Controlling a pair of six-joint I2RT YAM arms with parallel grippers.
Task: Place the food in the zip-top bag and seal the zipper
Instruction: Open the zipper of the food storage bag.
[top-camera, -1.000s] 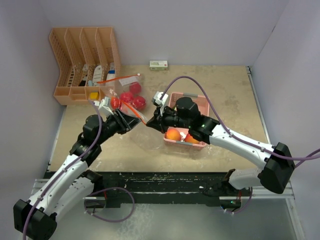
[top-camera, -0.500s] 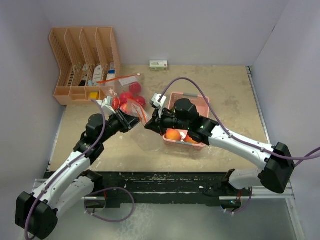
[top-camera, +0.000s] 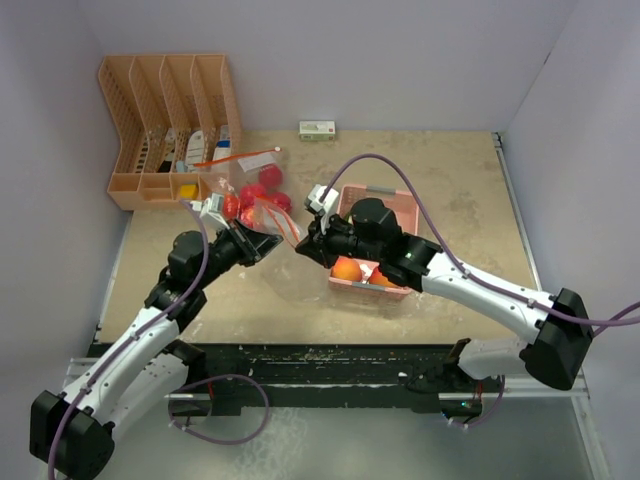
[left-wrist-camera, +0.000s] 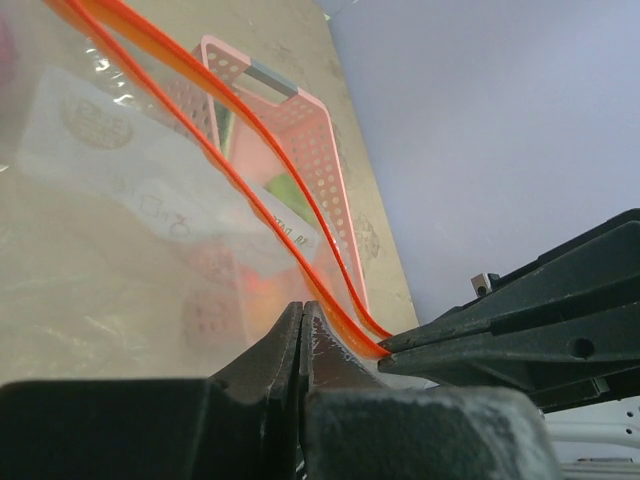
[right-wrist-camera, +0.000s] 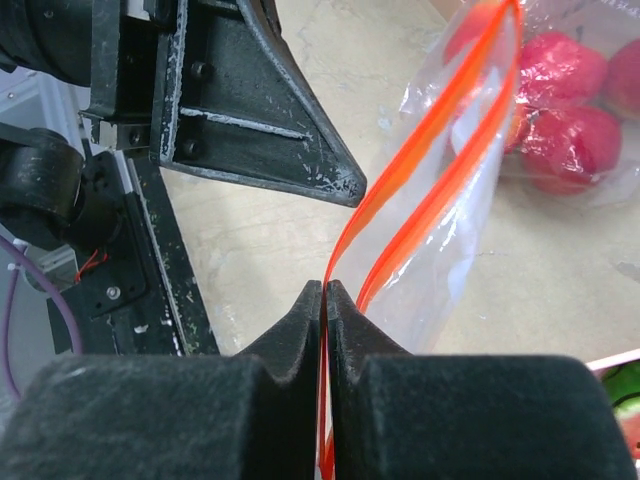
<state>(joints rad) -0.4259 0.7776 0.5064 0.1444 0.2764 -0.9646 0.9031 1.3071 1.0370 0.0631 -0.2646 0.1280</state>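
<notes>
The clear zip-top bag with an orange zipper lies left of centre, empty, with red apples in another zip-top bag behind it. My left gripper is shut on nothing right beside the zipper end. My right gripper is shut on the orange zipper strip at that same end, its tips almost touching the left ones. The two zipper strips stand apart. The apples also show in the right wrist view. Orange peaches lie in the pink basket, partly under my right arm.
An orange slotted desk organizer stands at the back left, close behind the bag of apples. A small white box lies by the back wall. The pink basket shows through the bag in the left wrist view. White walls close in on three sides.
The right gripper keeps its hold at the zipper end, and the left one has closed beside it. The right gripper slid a little left, then back right, and the bag's near end shifted slightly with it.
</notes>
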